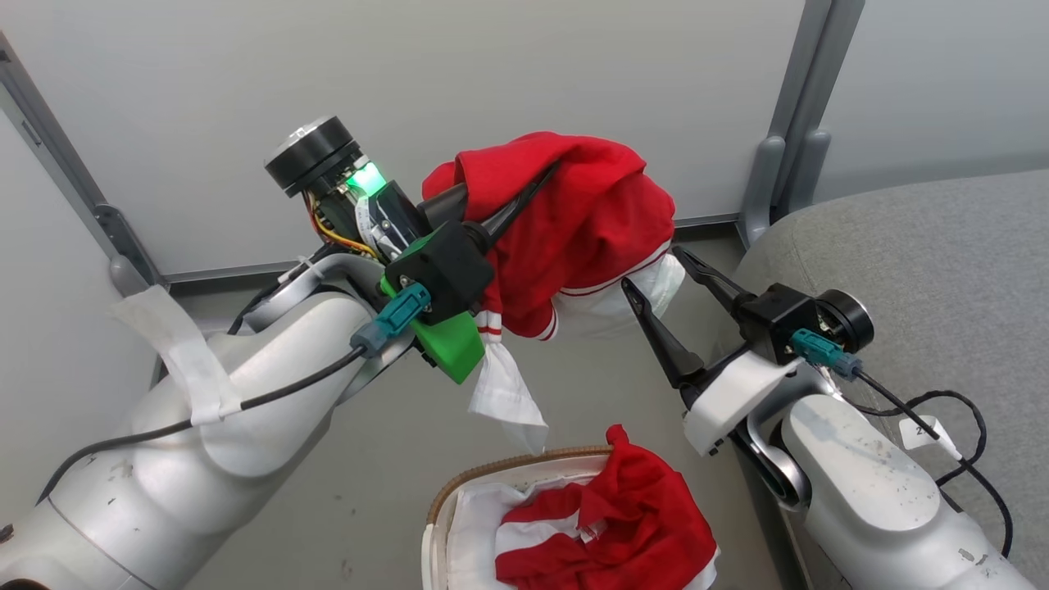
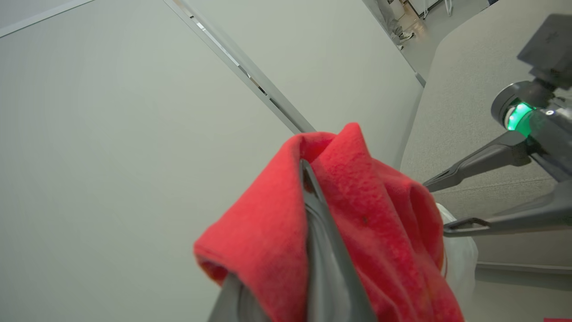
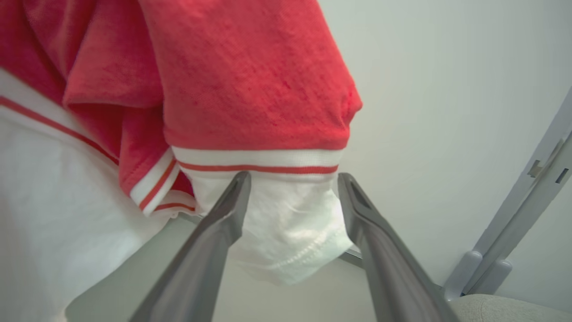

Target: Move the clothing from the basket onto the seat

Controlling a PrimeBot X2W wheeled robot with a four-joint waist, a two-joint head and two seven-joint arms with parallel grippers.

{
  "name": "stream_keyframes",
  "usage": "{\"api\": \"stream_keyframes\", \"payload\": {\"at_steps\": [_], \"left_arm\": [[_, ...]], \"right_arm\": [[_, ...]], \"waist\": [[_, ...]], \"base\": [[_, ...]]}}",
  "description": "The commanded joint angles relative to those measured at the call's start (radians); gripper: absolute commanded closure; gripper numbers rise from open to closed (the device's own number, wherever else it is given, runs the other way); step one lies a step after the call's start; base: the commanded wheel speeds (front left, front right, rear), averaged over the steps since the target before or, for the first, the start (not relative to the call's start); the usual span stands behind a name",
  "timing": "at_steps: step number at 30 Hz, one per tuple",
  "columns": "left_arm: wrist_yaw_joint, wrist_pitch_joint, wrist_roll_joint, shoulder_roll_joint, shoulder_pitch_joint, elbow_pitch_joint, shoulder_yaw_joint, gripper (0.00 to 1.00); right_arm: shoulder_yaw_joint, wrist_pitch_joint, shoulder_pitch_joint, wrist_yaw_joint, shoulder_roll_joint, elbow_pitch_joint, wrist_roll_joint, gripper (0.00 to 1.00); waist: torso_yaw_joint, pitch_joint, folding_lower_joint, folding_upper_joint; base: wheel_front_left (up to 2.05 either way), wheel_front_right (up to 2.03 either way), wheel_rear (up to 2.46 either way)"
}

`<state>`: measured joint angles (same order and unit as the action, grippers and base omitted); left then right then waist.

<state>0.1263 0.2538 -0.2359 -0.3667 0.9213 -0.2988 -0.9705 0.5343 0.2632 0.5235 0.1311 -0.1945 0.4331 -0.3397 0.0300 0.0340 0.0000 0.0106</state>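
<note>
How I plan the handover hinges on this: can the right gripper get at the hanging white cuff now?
Probably yes. The right gripper stands open, its fingers either side of the white cuff of the red garment that the left gripper holds, and nothing lies between.

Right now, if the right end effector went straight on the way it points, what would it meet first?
Probably the red garment's white sleeve, hanging between the fingers of the open right end effector.
</note>
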Motion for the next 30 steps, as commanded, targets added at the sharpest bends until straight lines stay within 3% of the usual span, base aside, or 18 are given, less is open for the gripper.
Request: {"api": "stream_keyframes", "payload": {"at_steps": [1,16,23,28,29,30], "left_arm": [[-0.006,0.003,-0.004,0.001,-0.014,0.004,0.0,1.0],[-0.01,0.004,-0.012,0.021,0.002,0.04,-0.022,1.0],[-0.01,0.004,-0.025,0.023,0.005,0.041,-0.028,1.0],[-0.008,0.005,-0.043,0.026,0.003,0.042,-0.031,1.0],[-0.007,0.005,-0.046,0.027,0.002,0.043,-0.03,1.0],[-0.007,0.006,-0.049,0.028,0.003,0.045,-0.029,1.0]], "right_arm": [[0.023,0.002,0.018,-0.001,-0.012,0.009,-0.016,0.0],[0.223,0.002,0.164,-0.001,0.0,0.048,-0.038,0.0],[0.221,0.002,0.192,-0.001,0.049,0.002,0.001,0.0],[0.168,0.002,0.195,-0.001,0.089,0.035,0.041,0.0],[0.164,0.002,0.197,-0.001,0.097,0.042,0.047,0.15],[0.16,0.002,0.201,-0.001,0.105,0.05,0.053,0.68]], "waist": [[0.0,0.0,0.0,-0.0106],[0.01,-0.011,0.0,-0.0106],[0.011,-0.02,0.0,-0.0106],[0.012,-0.025,0.0,-0.0106],[0.013,-0.026,0.0,-0.0106],[0.014,-0.027,0.0,-0.0106]], "base": [[0.0,0.0,0.0],[0.0,0.0,0.0],[0.0,0.0,0.0],[0.0,0.0,0.0],[0.0,0.0,0.0],[0.0,0.0,0.0]]}}
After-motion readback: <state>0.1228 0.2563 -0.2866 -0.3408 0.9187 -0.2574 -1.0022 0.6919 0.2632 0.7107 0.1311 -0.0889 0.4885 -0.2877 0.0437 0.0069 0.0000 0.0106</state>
